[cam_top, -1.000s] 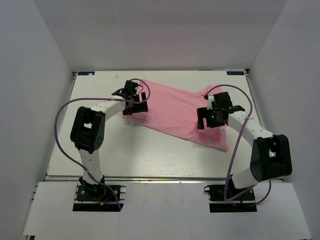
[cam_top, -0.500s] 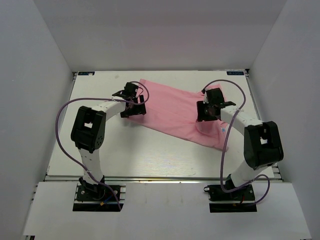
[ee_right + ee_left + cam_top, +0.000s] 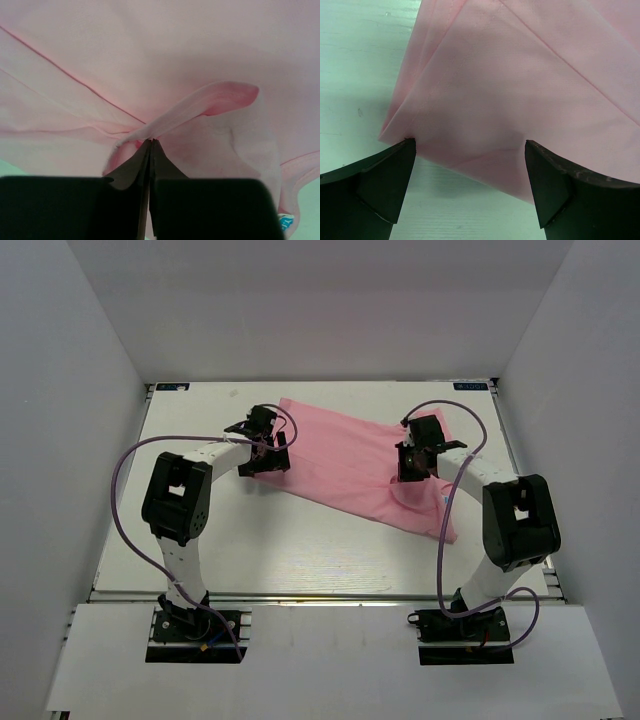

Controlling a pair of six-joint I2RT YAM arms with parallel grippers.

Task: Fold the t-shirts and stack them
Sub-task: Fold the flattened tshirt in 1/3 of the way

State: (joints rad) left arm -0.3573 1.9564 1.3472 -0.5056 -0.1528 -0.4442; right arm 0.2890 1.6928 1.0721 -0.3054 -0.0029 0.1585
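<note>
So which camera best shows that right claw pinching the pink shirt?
The right wrist view: the right gripper is shut on a raised fold of the t-shirt. The top view shows it small, over the cloth; the left wrist view misses it.

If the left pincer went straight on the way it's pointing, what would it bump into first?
Probably the pink t-shirt: its near edge lies right ahead of the open left pincer, though its height above the cloth is unclear.

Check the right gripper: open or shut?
Shut on the t-shirt: in the wrist view the right gripper has its fingertips together, pinching a raised fold of cloth.
</note>
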